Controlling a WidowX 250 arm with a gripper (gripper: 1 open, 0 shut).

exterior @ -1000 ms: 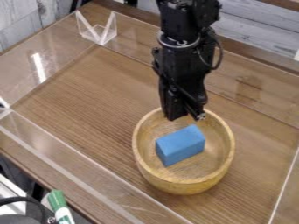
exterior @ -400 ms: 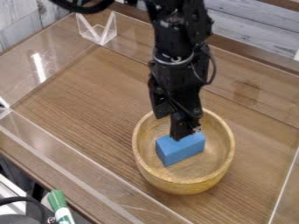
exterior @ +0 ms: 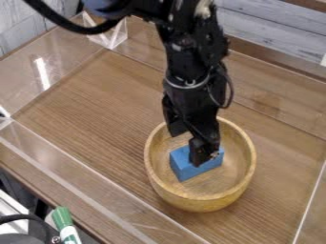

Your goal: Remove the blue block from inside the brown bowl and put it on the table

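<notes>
The block [exterior: 186, 169], bright blue, lay in the bowl [exterior: 204, 204], partly hidden; the bowl, round, light brown, sat on the wood-grain table [exterior: 95, 119], right of centre, low in the frame

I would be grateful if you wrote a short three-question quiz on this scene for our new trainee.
1. True or false: the blue block lies inside the brown bowl.
2. Multiple choice: which part of the robot is right at the block? a) its base; b) its jaws; c) none.
3. Fill in: the task ends with the block on the ____.

Key: 1. true; 2. b; 3. table
</notes>
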